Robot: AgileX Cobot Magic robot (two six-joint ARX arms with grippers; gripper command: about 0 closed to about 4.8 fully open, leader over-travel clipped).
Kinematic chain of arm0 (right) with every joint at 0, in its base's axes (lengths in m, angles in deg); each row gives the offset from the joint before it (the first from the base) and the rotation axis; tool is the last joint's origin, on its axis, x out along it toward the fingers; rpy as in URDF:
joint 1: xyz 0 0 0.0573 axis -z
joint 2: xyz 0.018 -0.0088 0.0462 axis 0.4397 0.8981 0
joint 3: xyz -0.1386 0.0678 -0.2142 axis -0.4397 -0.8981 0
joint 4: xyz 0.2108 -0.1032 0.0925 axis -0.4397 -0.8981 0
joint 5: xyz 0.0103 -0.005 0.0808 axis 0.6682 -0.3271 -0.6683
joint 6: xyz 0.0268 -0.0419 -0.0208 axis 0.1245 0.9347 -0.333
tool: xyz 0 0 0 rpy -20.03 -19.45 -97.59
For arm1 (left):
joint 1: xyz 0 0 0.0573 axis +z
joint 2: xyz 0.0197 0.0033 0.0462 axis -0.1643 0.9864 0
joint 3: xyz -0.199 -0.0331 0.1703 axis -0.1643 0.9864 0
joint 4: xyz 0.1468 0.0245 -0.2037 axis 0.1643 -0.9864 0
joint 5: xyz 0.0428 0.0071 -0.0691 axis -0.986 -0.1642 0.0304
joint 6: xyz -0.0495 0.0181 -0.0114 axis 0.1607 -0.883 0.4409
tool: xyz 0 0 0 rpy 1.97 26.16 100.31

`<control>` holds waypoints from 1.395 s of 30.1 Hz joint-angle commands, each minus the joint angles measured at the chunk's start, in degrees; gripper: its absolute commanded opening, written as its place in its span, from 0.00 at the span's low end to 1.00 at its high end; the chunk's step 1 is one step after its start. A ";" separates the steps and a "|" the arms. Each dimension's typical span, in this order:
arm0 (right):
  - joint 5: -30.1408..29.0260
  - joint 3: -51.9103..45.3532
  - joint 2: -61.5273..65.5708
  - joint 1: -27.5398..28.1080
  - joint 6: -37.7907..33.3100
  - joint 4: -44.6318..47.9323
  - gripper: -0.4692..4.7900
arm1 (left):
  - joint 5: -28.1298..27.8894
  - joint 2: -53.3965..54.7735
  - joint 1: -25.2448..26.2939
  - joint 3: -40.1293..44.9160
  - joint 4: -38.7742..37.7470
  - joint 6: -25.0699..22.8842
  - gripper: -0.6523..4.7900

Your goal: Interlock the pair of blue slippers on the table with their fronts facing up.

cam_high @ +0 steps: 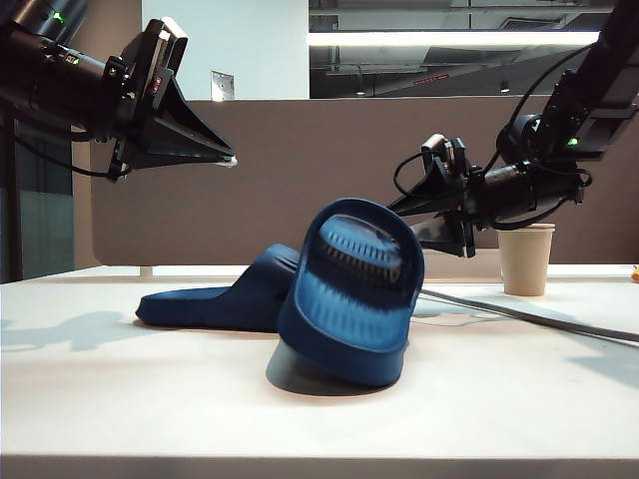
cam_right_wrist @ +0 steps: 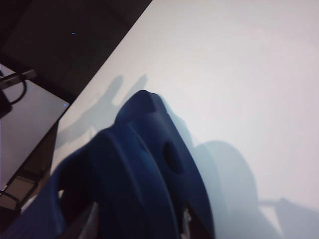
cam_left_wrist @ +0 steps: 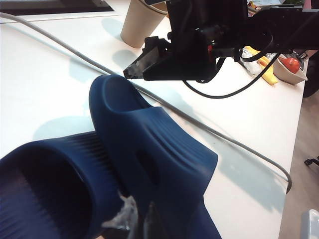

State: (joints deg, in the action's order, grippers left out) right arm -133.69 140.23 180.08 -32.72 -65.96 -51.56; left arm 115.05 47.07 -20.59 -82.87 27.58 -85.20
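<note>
The two dark navy moulded foam slippers (cam_high: 329,289) sit interlocked mid white tabletop (cam_high: 120,399), one propped upright. No readable writing shows. The left hand (cam_high: 228,158) hovers above, closed and empty; the right hand (cam_left_wrist: 127,72), behind the slippers, stands open.

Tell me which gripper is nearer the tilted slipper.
Right. The right gripper sits just behind the tilted slipper; the left gripper hangs high, apart from it.
</note>
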 commanded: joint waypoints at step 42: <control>-5.49 0.22 5.03 -1.46 -0.46 5.92 0.61 | 0.02 -0.15 -0.04 -0.33 0.48 0.00 0.17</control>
State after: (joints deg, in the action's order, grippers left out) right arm -138.08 140.29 184.74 -33.64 -66.48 -46.49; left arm 114.98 47.07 -20.59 -82.94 27.60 -85.20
